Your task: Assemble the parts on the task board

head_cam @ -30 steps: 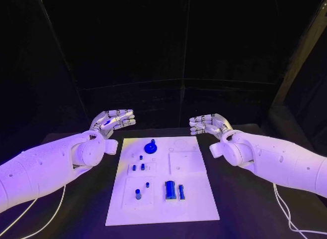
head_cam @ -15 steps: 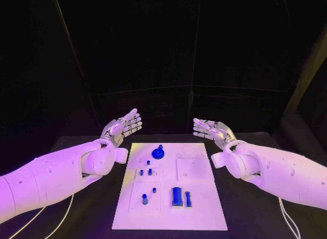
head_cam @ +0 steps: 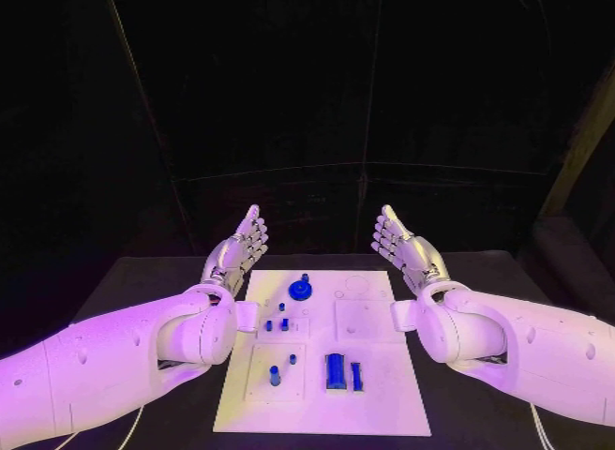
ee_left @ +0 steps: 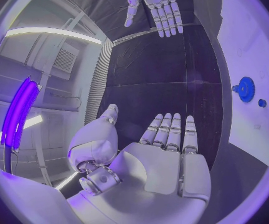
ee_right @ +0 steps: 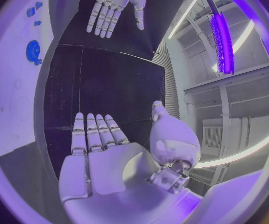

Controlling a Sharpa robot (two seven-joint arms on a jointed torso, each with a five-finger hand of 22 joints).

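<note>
The white task board (head_cam: 389,394) lies in the middle of the black table. On it are a blue gear (head_cam: 301,288) at the far end, small blue pegs (head_cam: 276,325) in the middle, and a blue block (head_cam: 335,371) with a thin blue bar (head_cam: 355,376) near the front. My left hand (head_cam: 240,247) is raised beyond the board's far left corner, fingers straight and apart, holding nothing. My right hand (head_cam: 399,246) mirrors it at the far right corner, also flat and empty. The left wrist view shows my left hand (ee_left: 166,154), the gear (ee_left: 245,88) and my right hand (ee_left: 154,5).
Black table surface (head_cam: 145,281) surrounds the board on both sides. A dark curtain (head_cam: 307,112) hangs behind the table. The right wrist view shows my right hand (ee_right: 100,149), my left hand (ee_right: 114,5) opposite and the board's gear (ee_right: 33,51).
Both hands have straightened from curled fingers to flat, upright palms and come closer together over the board's far end. The camera has shifted as well.
</note>
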